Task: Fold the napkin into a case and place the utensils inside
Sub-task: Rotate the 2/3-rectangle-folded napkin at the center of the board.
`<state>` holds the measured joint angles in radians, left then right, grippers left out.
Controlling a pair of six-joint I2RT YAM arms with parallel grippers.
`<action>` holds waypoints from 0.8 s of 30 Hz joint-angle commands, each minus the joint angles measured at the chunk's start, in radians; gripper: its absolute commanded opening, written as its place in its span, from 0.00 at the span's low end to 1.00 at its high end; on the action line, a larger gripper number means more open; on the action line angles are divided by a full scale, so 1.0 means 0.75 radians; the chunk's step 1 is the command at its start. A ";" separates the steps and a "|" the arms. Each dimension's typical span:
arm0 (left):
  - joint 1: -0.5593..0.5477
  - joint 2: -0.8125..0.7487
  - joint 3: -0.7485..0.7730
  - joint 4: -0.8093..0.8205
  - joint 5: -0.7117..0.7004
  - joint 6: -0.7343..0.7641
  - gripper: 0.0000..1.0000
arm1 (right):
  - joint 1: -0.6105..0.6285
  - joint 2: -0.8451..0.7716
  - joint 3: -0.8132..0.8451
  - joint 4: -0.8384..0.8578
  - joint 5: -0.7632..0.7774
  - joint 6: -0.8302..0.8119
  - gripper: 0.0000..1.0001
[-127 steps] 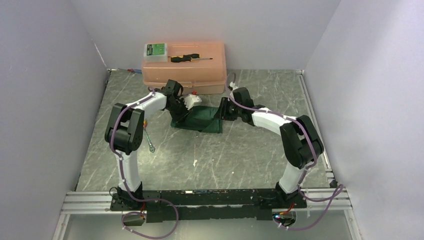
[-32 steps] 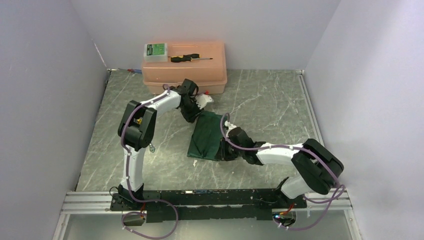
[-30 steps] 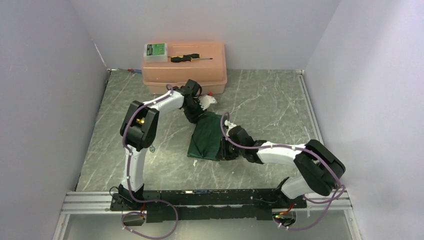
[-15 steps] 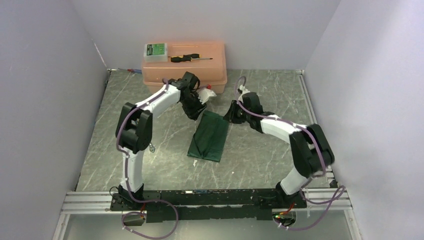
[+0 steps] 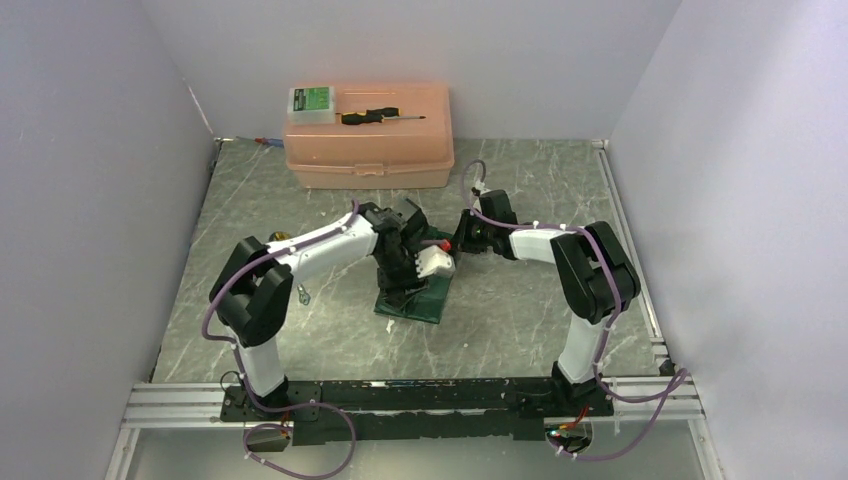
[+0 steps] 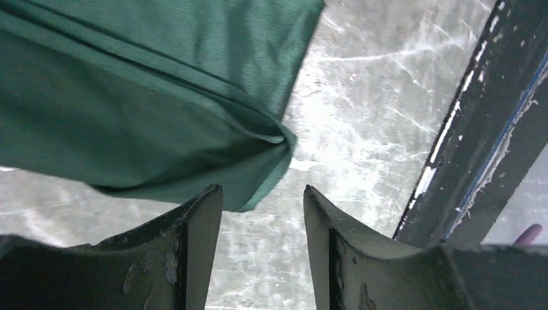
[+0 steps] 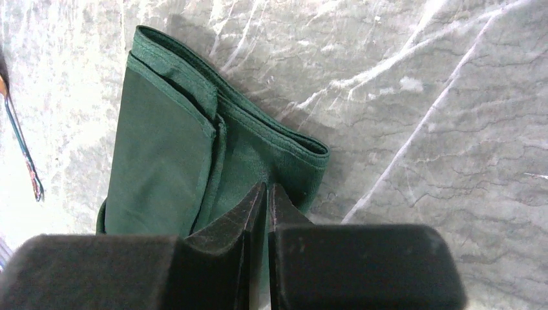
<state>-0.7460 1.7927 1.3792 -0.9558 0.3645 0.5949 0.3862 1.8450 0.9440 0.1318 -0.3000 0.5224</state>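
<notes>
**Left wrist view.** The left gripper [image 6: 262, 197] is hovering low over the marbled table [image 6: 362, 129], and its fingers [image 6: 194, 226] are standing apart with bare table showing in the gap. The napkin [image 6: 129, 110], folded into layered bands, is lying just beyond the fingertips. Its corner is reaching toward the gap (nearer the left-hand finger as seen here) but is not lying between the fingers. Whether the cloth is touching that finger cannot be told.

**Right wrist view.** The right gripper [image 7: 266, 187] is pointing at the napkin's other end, and its fingers [image 7: 249, 210] are drawn together to a thin slit. The tips are overlapping the hemmed edge close to a corner, beside a folded flap lying over the lower layers. Whether any cloth is being pinched cannot be told. A thin teal-handled utensil [image 7: 19, 139] is showing at the left border, apart from the cloth.

**Overhead view.** The napkin is lying as a narrow strip between the two arms, with its middle hidden under the left arm [image 5: 320, 245]. The teal-handled utensil is lying on the table well to the left of it. At the back, a salmon plastic box [image 5: 368, 160] is carrying a black-handled screwdriver [image 5: 365, 117] and a small green-labelled case [image 5: 311, 101].
</notes>
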 commanded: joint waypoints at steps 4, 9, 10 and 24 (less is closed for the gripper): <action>-0.067 0.016 0.000 0.065 -0.063 -0.001 0.54 | -0.012 -0.003 -0.001 0.072 -0.014 0.010 0.08; -0.102 0.050 -0.012 0.119 -0.089 -0.041 0.53 | -0.012 -0.010 -0.013 0.072 -0.007 0.010 0.06; -0.107 0.054 -0.017 0.127 -0.084 -0.048 0.53 | -0.012 -0.010 -0.016 0.071 -0.003 0.012 0.06; -0.117 0.133 -0.071 0.219 -0.063 -0.149 0.43 | -0.012 -0.021 -0.076 0.103 0.010 0.043 0.04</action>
<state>-0.8318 1.8824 1.3334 -0.8223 0.2913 0.5182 0.3809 1.8484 0.9115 0.1917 -0.2993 0.5507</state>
